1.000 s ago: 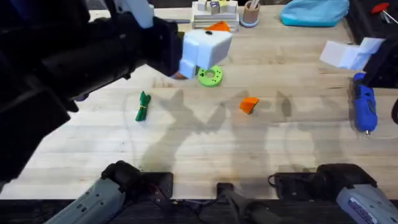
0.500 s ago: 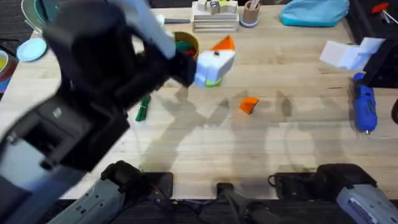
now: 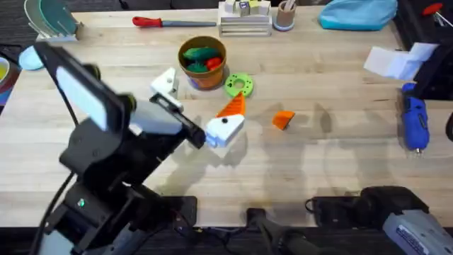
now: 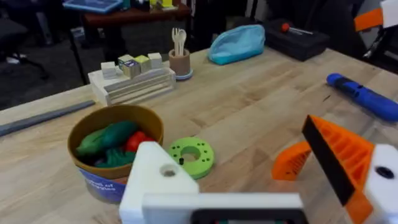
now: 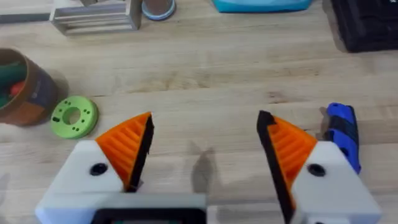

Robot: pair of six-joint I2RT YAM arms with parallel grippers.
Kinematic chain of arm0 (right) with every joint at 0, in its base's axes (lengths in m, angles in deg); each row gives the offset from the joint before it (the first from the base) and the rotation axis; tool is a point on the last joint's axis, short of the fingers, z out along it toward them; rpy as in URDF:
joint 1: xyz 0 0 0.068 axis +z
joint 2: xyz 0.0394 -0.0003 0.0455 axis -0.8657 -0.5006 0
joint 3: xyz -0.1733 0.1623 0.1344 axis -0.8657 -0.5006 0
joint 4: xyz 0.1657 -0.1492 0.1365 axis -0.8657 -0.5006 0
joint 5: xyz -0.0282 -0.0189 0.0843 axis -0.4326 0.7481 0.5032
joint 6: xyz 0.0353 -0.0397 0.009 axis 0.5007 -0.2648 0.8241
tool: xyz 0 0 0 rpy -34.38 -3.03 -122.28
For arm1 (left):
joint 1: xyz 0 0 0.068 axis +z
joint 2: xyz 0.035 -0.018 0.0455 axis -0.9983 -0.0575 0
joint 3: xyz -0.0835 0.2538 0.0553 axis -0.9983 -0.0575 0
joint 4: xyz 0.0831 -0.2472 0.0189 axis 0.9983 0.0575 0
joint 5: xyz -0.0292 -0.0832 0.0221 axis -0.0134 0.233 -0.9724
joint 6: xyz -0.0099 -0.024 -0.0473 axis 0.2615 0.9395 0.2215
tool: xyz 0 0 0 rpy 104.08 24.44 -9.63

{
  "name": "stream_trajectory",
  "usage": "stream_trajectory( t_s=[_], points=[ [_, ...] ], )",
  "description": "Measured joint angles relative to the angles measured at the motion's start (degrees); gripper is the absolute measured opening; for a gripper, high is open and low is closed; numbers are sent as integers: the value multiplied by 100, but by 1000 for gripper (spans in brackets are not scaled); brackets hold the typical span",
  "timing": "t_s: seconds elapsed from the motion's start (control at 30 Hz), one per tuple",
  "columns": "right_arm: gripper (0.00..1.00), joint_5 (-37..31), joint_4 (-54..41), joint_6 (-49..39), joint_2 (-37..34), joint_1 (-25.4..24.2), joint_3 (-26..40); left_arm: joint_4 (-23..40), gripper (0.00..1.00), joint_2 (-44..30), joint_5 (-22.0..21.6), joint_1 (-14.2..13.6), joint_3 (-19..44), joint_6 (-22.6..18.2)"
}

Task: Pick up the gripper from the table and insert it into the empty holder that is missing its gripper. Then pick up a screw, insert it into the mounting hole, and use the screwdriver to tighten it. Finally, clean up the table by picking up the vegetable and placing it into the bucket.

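Your left gripper point(image 3: 204, 106), fingers spread and empty, lacks one pad, so it hangs beside the loose pad point(image 3: 283, 119); right gripper point(image 5: 202, 152) waits open, empty.

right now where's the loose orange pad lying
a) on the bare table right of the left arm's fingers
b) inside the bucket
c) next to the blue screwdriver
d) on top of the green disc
a: the loose orange pad lies alone on the wood, right of the left gripper, apart from the green disc, the bucket and the blue screwdriver.
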Motion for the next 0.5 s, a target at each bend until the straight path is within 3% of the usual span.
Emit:
stream_trajectory(
  t_s=[0.5],
  points=[
    [991,2,0,0,-2,0,0,711,993,1393,42,-11,-419,0]
  ],
)
